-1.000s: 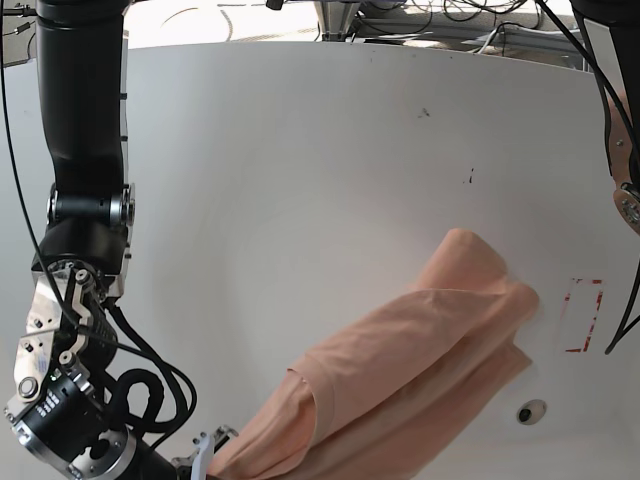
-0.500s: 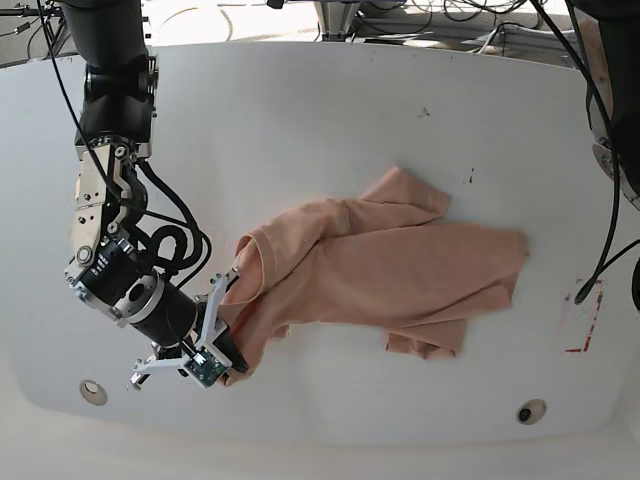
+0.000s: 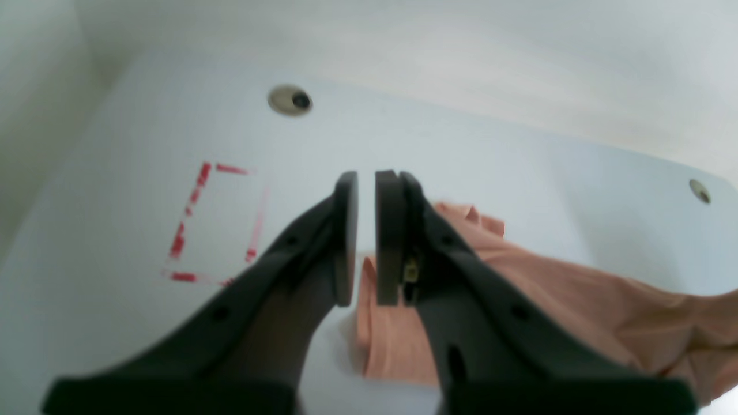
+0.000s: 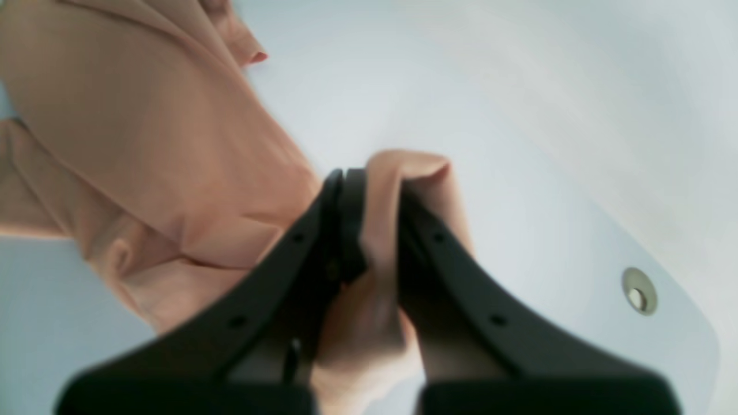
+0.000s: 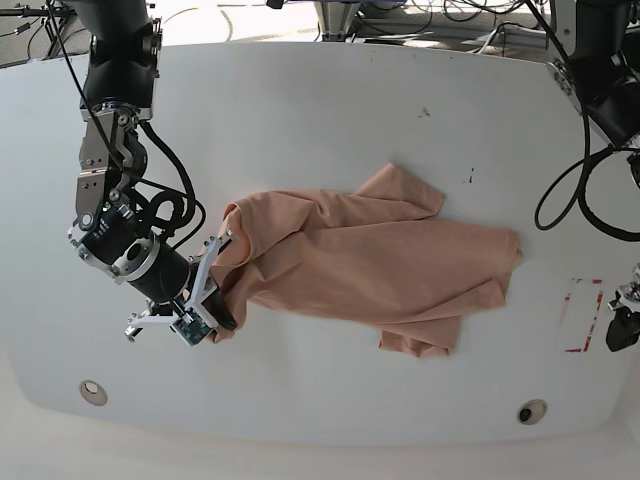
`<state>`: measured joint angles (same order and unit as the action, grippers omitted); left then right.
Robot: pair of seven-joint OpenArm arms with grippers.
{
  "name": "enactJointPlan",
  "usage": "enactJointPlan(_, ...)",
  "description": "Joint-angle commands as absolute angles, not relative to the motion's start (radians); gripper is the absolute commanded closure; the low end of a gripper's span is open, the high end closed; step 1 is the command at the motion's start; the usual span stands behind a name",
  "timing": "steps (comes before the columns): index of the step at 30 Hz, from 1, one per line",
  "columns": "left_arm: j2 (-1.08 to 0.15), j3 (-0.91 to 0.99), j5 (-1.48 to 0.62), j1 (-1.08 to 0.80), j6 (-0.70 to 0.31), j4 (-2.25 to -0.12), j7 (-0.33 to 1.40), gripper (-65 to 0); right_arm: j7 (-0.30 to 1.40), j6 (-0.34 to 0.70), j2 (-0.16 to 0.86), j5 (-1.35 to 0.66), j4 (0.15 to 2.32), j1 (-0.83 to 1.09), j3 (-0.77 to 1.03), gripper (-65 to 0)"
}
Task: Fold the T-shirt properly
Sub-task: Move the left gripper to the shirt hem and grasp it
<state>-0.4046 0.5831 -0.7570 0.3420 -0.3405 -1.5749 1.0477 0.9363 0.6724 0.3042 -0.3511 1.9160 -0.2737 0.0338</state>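
The salmon-pink T-shirt (image 5: 370, 260) lies rumpled across the middle of the white table (image 5: 300, 120), one sleeve pointing to the far side. My right gripper (image 5: 218, 300) is at the shirt's left end, shut on a bunched fold of cloth. In the right wrist view the fold sticks up between the pads of the right gripper (image 4: 375, 173), and the rest of the T-shirt (image 4: 144, 115) trails off to the upper left. My left gripper (image 3: 366, 178) hangs above the table with a narrow gap between its pads and nothing in it. The T-shirt (image 3: 548, 288) lies beyond it. In the base view the left gripper (image 5: 622, 325) is at the right edge, apart from the shirt.
A red dashed square (image 5: 583, 315) is marked on the table right of the shirt, also the red square (image 3: 213, 225) in the left wrist view. Round holes (image 5: 92, 388) (image 5: 530, 411) sit near the table's front edge. Cables hang by the right arm.
The shirt has been drawn from the table's front toward the middle and left by the right gripper. The left gripper's pads have parted slightly and it stands off the cloth.
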Motion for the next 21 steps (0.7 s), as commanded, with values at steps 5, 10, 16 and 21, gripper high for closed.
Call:
enactJointPlan(5,-0.348,0.588,-0.769,0.263,-0.343,-1.537,0.978,-24.3,0.906,0.668,0.311,-0.367,1.934,-0.268,0.041,-0.2)
enactJointPlan(10,-0.337,0.587,-0.733,0.243,-0.341,-1.437,0.935,-30.1,0.906,0.668,0.311,-0.366,1.934,-0.252,0.045,-0.2)
enactJointPlan(16,-0.341,0.513,-0.647,0.271,-0.341,-1.268,0.9,-30.3,0.906,0.668,0.311,-0.369,1.934,-0.234,0.079,-0.2)
enactJointPlan(21,-0.354,0.437,-0.587,0.303,-0.341,-1.153,0.829,-30.4,0.906,0.668,0.311,-0.372,1.934,-0.226,0.082,-0.2)
